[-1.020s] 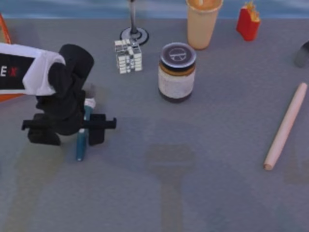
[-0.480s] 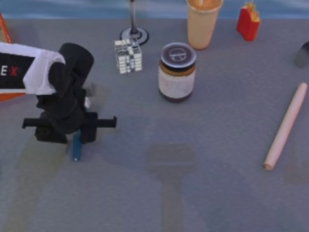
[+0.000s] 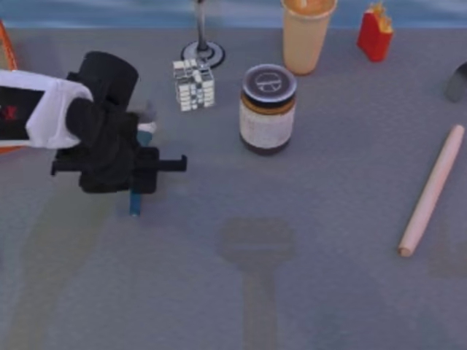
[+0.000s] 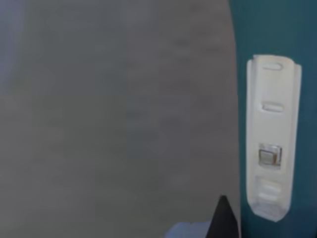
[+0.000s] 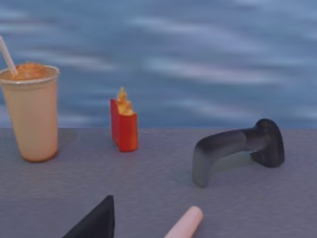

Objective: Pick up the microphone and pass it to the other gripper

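Items on my grey table (image 3: pixel 306 292):
- Mirror-tiled cube (image 3: pixel 194 85), far left of centre.
- Black-based stand (image 3: pixel 202 49), just beyond the cube.
- Dark-lidded jar (image 3: pixel 267 109), centre.
- Orange drink cup (image 3: pixel 307 30), far, beyond the jar.
- Red fries carton (image 3: pixel 375 32), far right.
- Pale pink rod (image 3: pixel 431 190), right side.
- Dark door handle (image 5: pixel 238 148), far right edge.

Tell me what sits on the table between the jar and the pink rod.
Nothing: in the top view, bare table runs from the jar to the pink rod.
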Tool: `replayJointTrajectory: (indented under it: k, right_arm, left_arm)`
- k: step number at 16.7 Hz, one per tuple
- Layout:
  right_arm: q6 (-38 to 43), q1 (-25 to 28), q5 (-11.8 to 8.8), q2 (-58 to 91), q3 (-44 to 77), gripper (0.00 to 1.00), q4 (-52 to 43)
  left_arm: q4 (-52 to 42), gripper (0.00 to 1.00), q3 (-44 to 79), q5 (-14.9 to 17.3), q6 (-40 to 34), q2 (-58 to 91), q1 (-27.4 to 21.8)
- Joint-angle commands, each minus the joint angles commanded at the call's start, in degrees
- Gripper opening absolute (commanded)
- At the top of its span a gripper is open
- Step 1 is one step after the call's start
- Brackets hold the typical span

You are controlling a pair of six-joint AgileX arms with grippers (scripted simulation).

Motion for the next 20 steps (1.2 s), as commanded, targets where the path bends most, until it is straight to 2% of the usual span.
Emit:
replayJointTrajectory:
  k: [3, 10, 13, 16, 20]
  right_arm:
    - [0.0, 0.0, 0.0, 0.0, 0.0, 1.0, 0.0]
    - [0.0, 0.0, 0.0, 0.0, 0.0, 1.0, 0.0]
    - [0.0, 0.0, 0.0, 0.0, 0.0, 1.0, 0.0]
    - [0.0, 0.0, 0.0, 0.0, 0.0, 1.0, 0.0]
    - [0.0, 0.0, 0.0, 0.0, 0.0, 1.0, 0.0]
  left_arm:
    - [12.6, 0.0, -3.3, 5.0, 2.6, -2.5, 0.4]
    - [48.7, 0.0, -13.6, 18.5, 9.7, -11.1, 1.8]
    - [60.4, 0.0, -16.9, 23.2, 12.5, -15.4, 2.4]
    - [66.9, 0.0, -18.8, 26.2, 14.4, -18.7, 2.8]
    - [68.1, 0.0, -19.1, 26.8, 14.8, -19.4, 2.9]
